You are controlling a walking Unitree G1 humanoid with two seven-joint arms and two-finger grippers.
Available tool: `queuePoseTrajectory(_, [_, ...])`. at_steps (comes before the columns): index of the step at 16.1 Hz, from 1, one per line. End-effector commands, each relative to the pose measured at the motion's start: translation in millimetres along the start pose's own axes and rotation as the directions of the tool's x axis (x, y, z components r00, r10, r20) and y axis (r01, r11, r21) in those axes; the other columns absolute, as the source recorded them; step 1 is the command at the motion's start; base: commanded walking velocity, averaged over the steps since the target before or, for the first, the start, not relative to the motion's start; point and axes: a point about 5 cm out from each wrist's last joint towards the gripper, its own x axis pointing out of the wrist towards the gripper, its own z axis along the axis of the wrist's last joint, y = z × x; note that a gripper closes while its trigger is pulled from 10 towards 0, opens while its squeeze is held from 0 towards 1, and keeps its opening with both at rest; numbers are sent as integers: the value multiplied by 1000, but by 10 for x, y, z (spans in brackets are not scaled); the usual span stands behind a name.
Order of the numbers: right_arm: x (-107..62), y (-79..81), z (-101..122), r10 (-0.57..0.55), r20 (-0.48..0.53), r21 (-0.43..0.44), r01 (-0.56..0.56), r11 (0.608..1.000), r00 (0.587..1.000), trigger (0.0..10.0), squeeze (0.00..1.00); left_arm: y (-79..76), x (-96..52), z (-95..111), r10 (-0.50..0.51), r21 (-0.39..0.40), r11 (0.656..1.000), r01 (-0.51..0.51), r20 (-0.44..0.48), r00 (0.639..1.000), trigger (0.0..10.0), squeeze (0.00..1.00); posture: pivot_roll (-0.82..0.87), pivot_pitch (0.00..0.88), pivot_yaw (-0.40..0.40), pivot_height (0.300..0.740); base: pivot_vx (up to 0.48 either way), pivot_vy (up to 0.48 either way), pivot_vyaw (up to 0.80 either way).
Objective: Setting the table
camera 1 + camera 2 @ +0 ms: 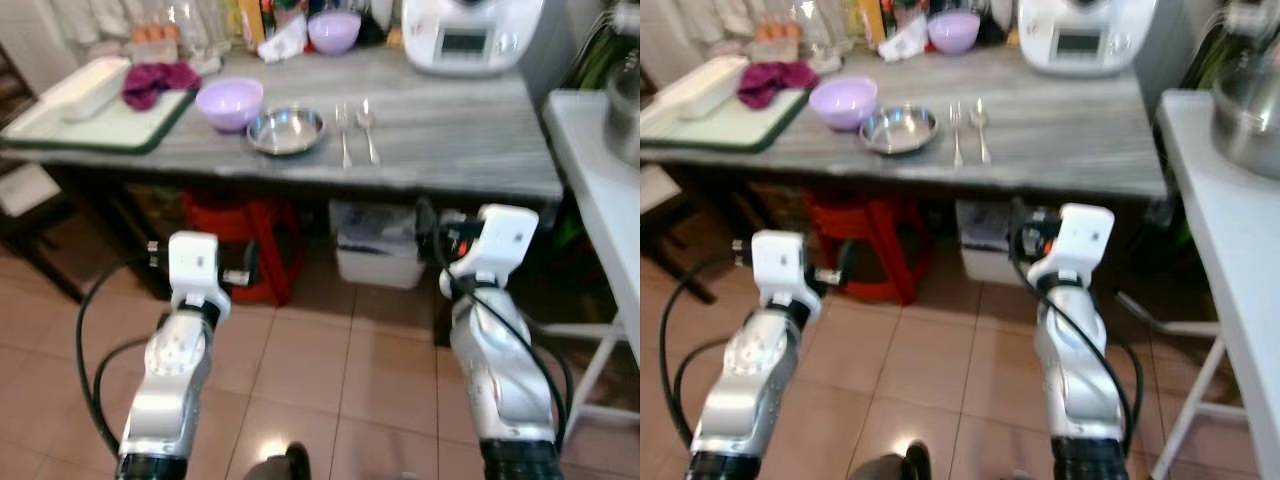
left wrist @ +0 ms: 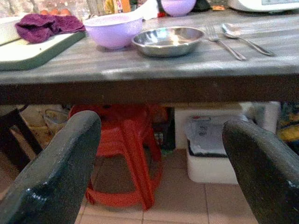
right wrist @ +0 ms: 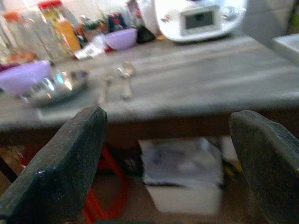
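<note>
On the grey wooden table (image 1: 450, 150) a steel bowl (image 1: 286, 130) sits beside a lilac bowl (image 1: 230, 103). A fork (image 1: 343, 135) and a spoon (image 1: 367, 130) lie side by side just right of the steel bowl. A second lilac bowl (image 1: 334, 31) stands at the back. Both arms are held in front of the table edge, above the floor. My left gripper (image 2: 161, 172) is open with nothing between its fingers. My right gripper (image 3: 173, 163) is open and empty too, above table height.
A green-rimmed tray (image 1: 100, 125) with a maroon cloth (image 1: 155, 80) and a white dish (image 1: 85, 88) lies at the table's left. A white appliance (image 1: 470, 35) stands at the back. Under the table are a red stool (image 1: 250, 245) and a white bin (image 1: 375, 250). A white side table (image 1: 600, 200) stands right.
</note>
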Motion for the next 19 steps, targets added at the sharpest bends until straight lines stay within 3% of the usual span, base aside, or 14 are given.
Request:
queuePoseTrajectory(1, [-14, -3, 46, -2, 23, -13, 3, 1000, 1000, 10000, 0, 15, -31, -2, -1, 16, 1000, 1, -3, 1000, 10000, 0, -101, 119, 82, 740, -304, 0, 0])
queuePoseTrajectory(5, [-113, -103, 39, -18, 30, -65, 19, 998, 999, 10000, 0, 22, -125, -55, -13, 5, 1000, 13, -1, 1000, 10000, 0, -105, 119, 71, 740, -71, 0, 0])
queuePoseTrajectory(10, [-382, -472, 9, -128, 18, -178, 129, 976, 992, 10000, 0, 77, -292, -140, -49, -61, 997, 49, -8, 999, 10000, 0, -136, 109, 74, 740, 0, 0, 0])
queuePoseTrajectory(15, [-452, -499, 25, -151, 20, -191, 152, 970, 988, 10000, 0, 56, -309, -159, -118, -50, 992, 117, -8, 993, 10000, 0, -154, 115, 83, 740, 0, 0, 0])
queuePoseTrajectory(19, [-449, -488, 39, -147, 15, -191, 147, 970, 989, 10000, 0, 29, -321, -146, -137, -76, 988, 137, 3, 991, 10000, 0, -151, 125, 85, 740, 0, -375, -531])
